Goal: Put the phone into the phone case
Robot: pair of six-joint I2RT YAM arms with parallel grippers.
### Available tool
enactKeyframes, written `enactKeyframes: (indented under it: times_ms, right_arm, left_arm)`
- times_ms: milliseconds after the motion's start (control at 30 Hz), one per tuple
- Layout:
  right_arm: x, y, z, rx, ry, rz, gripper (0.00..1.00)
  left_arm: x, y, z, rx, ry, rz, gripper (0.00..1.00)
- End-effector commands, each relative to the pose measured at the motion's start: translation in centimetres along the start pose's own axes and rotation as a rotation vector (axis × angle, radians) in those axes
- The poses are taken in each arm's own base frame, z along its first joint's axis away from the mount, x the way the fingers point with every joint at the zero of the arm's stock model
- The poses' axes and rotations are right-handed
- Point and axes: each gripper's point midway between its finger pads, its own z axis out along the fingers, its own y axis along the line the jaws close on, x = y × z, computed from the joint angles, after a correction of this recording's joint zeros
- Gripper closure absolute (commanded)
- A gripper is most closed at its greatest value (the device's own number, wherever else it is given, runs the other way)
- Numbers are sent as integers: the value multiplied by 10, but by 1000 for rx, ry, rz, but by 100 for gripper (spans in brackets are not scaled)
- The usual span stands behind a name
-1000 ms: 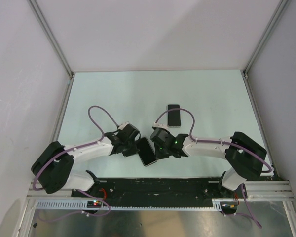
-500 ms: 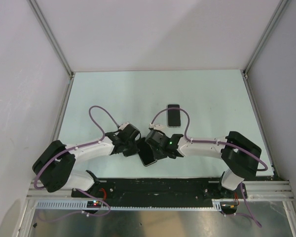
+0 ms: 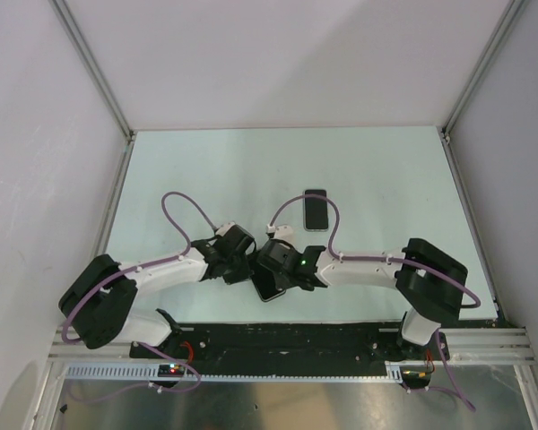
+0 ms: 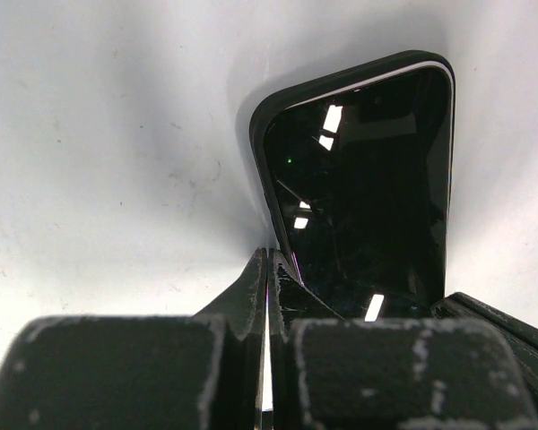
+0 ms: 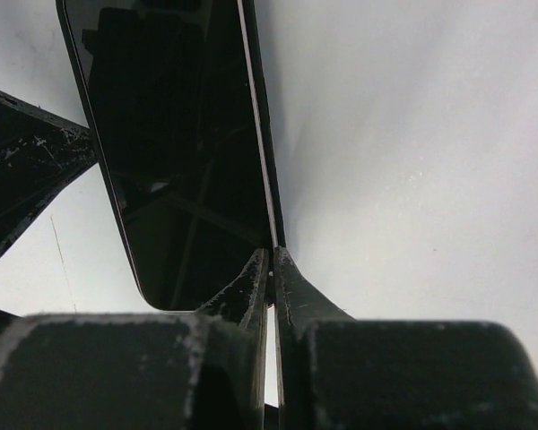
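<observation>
My left gripper (image 4: 267,262) is pressed together, tips against one long edge of the case (image 4: 259,134); my right gripper (image 5: 271,258), also closed, meets the opposite edge, and I cannot tell whether either nips the rim. The phone (image 4: 368,188) seems to lie in the case near the table's (image 3: 386,170) front edge, though a second dark slab (image 3: 316,210) lies well apart. Squeezing from both sides could tilt the phone out, or skid the lot

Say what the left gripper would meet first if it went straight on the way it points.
The phone: the shut left gripper sits right at its dark long edge, so it comes first. Whether they touch yet is unclear.
</observation>
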Motion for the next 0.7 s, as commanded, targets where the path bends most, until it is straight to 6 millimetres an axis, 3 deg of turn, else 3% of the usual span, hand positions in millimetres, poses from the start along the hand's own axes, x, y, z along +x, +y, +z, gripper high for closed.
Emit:
enactKeyframes:
  times_ms: [0,300,667]
  right_arm:
    - [90,-12,28,38,241,-39,95]
    - [93,-9,12,-55,246,-5,89]
    - [99,-16,7,-110,266,24,90]
  left_arm:
    - [-4,-7,1,16,-12,0,100]
    - [-4,-8,2,15,-12,1,100]
    - [-4,-8,3,12,-11,-5,100]
